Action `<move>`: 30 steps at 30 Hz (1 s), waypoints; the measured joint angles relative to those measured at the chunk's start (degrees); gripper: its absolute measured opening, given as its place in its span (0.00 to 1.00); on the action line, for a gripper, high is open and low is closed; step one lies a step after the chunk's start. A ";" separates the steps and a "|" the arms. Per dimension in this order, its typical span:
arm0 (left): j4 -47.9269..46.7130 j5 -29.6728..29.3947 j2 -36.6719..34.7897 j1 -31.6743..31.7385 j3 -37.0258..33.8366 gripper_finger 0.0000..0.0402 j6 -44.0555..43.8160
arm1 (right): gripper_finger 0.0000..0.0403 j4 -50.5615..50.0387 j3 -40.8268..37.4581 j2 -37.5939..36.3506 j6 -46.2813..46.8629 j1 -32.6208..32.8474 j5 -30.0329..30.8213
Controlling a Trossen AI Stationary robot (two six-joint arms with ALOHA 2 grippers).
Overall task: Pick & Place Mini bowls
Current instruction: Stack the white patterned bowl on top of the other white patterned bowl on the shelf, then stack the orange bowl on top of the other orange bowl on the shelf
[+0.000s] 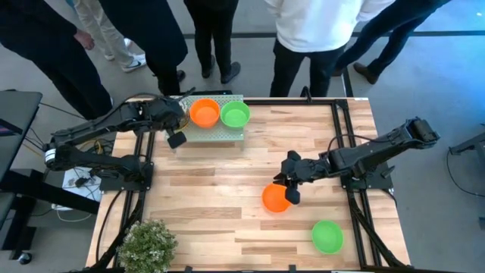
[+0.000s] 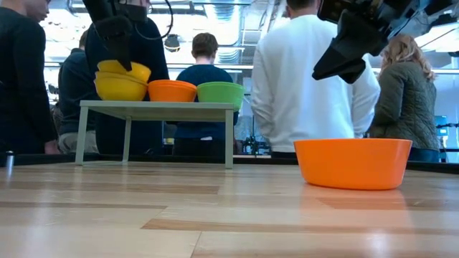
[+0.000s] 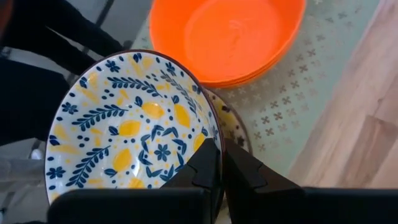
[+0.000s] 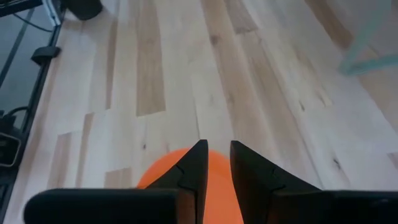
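A low grey stand [image 1: 227, 135] at the far left carries an orange mini bowl [image 1: 204, 112], a green one [image 1: 235, 114] and two nested white bowls with a blue-yellow floral pattern. My left gripper [image 3: 219, 163] is shut on the upper floral bowl [image 3: 124, 130], whose yellow outside [image 2: 123, 70] shows in the low view. Another orange bowl [image 1: 276, 199] rests on the table at the middle right. My right gripper [image 2: 346, 72] hangs just above it, slightly open and holding nothing. A green bowl [image 1: 327, 236] lies near the front right. My left gripper pinches the upper floral bowl's rim [image 3: 213, 138], one finger inside the bowl and one outside. The fingers come slanting down from above. The bowl sits a little tilted, nested in the second floral bowl [image 3: 235, 124] on the stand.
A leafy potted plant [image 1: 146, 244] stands at the front left corner. Several people stand along the table's far edge [image 1: 303, 30]. Bare wood lies across the table's middle [image 1: 220, 197].
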 joint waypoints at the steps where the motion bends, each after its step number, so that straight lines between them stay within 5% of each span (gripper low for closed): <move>1: 0.28 0.40 -0.02 0.00 -0.47 0.03 0.00 | 0.16 0.00 0.00 0.00 0.00 0.38 0.00; 15: 3.66 0.93 -0.04 0.29 -3.53 0.07 0.61 | 0.16 1.31 0.02 0.00 0.13 2.03 0.35; 30: 3.88 -1.66 0.00 -3.52 0.58 0.23 0.26 | 0.16 1.29 0.02 0.00 0.07 2.03 0.48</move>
